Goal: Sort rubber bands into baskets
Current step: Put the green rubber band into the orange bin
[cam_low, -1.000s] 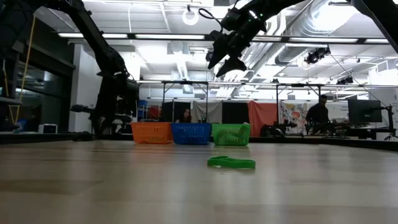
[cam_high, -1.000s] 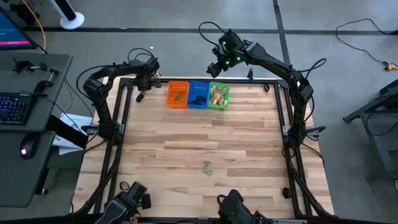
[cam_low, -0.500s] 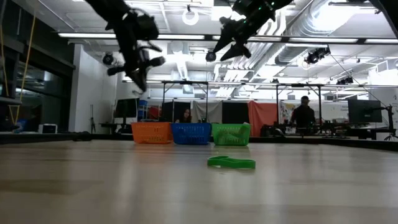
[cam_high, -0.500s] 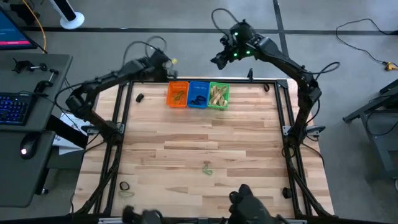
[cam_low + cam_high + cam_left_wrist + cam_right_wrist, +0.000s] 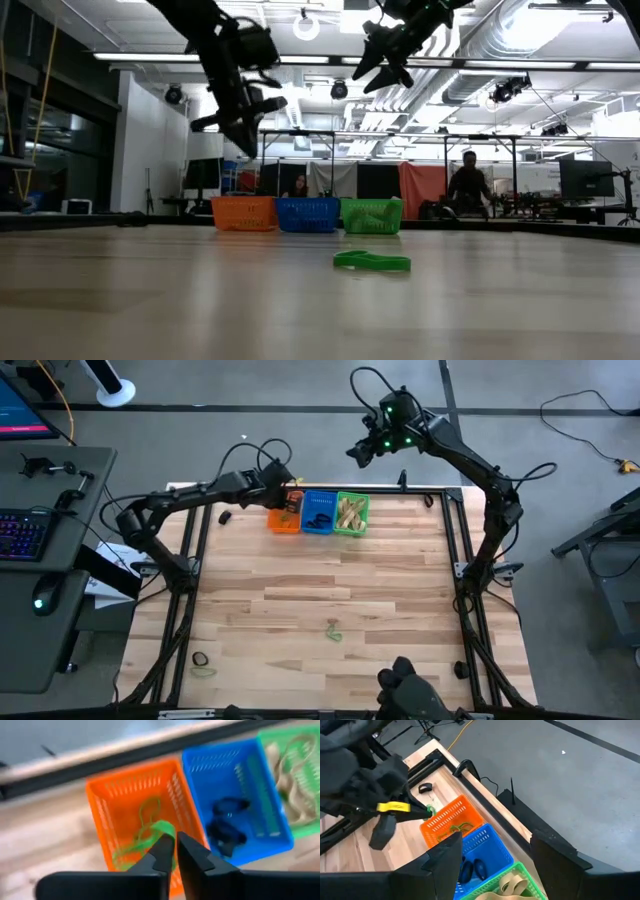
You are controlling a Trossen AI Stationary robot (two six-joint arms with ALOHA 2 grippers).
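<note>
Three baskets stand in a row at the table's far edge: orange (image 5: 280, 518), blue (image 5: 319, 500) and green (image 5: 362, 512). Green bands lie in the orange basket (image 5: 125, 810), black bands (image 5: 225, 827) in the blue one and tan bands (image 5: 292, 800) in the green one. My left gripper (image 5: 175, 842) hangs above the orange basket, shut on a green rubber band (image 5: 161, 827). My right gripper (image 5: 492, 855) (image 5: 358, 455) is open and empty, high above the far edge behind the baskets. Another green band (image 5: 334, 630) lies flat on the table toward the near side. My left gripper pinches the green rubber band's upper end (image 5: 164, 829) between its two fingertips. The fingers slant down from the table's left. The band hangs slack over the orange basket; its lower part cannot be told apart from the green bands lying in the basket.
A black band (image 5: 200, 659) and a green band (image 5: 206, 672) lie near the table's near left corner. A small black object (image 5: 225, 517) sits left of the orange basket. The wooden table (image 5: 330, 575) lies open between the baskets and the near bands. A person (image 5: 467, 185) stands in the room beyond.
My left gripper has risen from the table's far left corner and swung toward the right, coming to hang above the orange basket. My right gripper has moved up and a little toward the right, away from the baskets.
</note>
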